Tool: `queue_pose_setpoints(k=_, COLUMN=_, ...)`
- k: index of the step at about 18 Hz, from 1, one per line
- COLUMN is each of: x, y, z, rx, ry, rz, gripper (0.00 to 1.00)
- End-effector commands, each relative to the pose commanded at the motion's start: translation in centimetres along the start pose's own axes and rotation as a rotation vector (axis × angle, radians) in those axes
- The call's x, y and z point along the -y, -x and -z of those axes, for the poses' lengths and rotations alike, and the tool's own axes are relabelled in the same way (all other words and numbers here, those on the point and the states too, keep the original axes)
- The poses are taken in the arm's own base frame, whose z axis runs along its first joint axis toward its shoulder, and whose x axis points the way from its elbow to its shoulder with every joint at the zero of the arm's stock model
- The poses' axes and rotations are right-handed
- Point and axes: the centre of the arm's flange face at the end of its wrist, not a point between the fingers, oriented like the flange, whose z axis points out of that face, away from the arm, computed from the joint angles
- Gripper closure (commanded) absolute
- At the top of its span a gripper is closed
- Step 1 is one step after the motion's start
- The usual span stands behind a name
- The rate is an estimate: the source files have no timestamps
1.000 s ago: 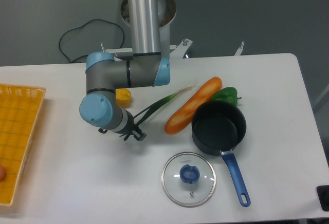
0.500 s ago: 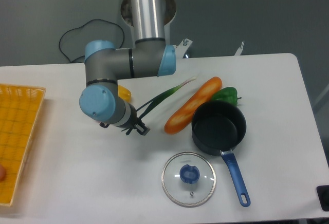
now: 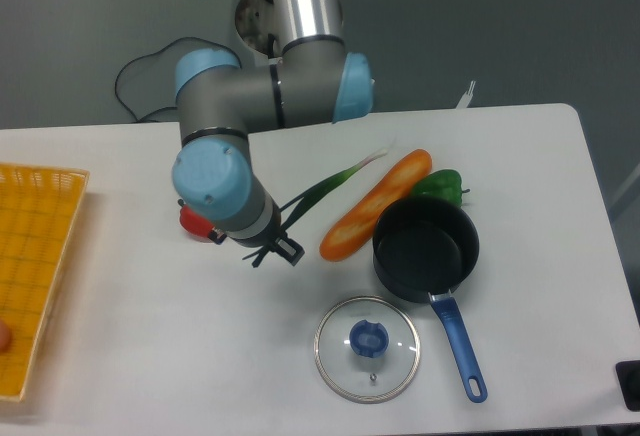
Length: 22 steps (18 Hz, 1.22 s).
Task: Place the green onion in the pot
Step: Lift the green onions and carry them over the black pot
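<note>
Carrying looks like the step in hand: the black two-finger tool (image 3: 277, 248) appears clamped on the dark leaf end of the long thin green onion (image 3: 335, 184), whose pale end points up-right near the orange bread loaf (image 3: 375, 204). Next, swing right over the small black blue-handled pot (image 3: 425, 249) and release.

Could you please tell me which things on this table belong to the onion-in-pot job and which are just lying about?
Job:
green onion
pot
gripper

Lying about:
bread loaf
green pepper
glass lid
yellow basket
red item partly hidden behind the arm
</note>
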Motion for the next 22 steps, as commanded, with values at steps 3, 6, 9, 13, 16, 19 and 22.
queue_pose_setpoints(k=3, x=-0.6, y=2.0, z=1.4, rx=-0.005, ry=-0.083, rz=0.021, gripper=0.99)
queue_pose_setpoints(k=6, x=-0.8, y=3.3, z=2.5, rx=0.008, ry=-0.156, rz=0.032, gripper=0.99)
queue_pose_setpoints(k=9, x=-1.2, y=4.2, z=2.9, rx=0.012, ry=-0.166, rz=0.046, gripper=0.99)
queue_pose_setpoints(k=13, x=-2.7, y=6.8, z=4.4, rx=0.041, ry=-0.192, rz=0.041, gripper=0.99)
queue_pose_setpoints(k=16, x=-3.6, y=7.9, z=4.7, rx=0.035, ry=-0.214, rz=0.036, gripper=0.99)
queue_pose_setpoints(k=19, x=-3.6, y=7.9, z=5.0, rx=0.035, ry=-0.218, rz=0.042, gripper=1.0)
queue_pose_setpoints(k=22, x=-3.6, y=7.2, z=5.3, rx=0.028, ry=-0.214, rz=0.047, gripper=1.0)
